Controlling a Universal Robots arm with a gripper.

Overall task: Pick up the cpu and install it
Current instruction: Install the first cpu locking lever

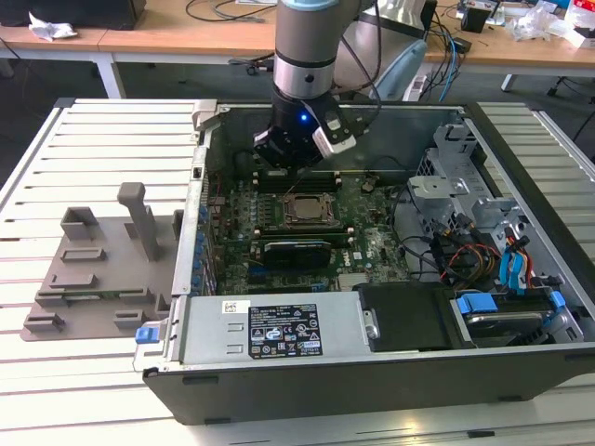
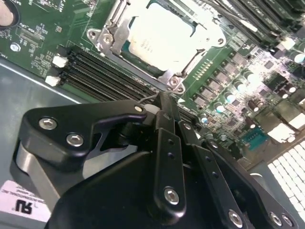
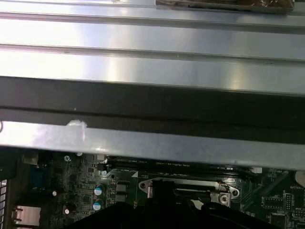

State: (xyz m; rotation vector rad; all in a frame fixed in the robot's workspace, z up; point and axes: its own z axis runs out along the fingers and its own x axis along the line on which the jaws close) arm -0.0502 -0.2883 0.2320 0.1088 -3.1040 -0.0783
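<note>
The gripper (image 2: 164, 102) has its fingers pressed together, holding nothing, above the green board (image 1: 367, 237). Just past it, the cpu (image 2: 162, 36) sits in its metal socket near the board's middle.

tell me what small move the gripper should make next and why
Probably a short move to the right in the exterior view, low over the board, to work the socket's raised lever. The cpu already lies inside its socket frame, and the gripper hangs over the memory slots beside it, not touching the chip.
</note>
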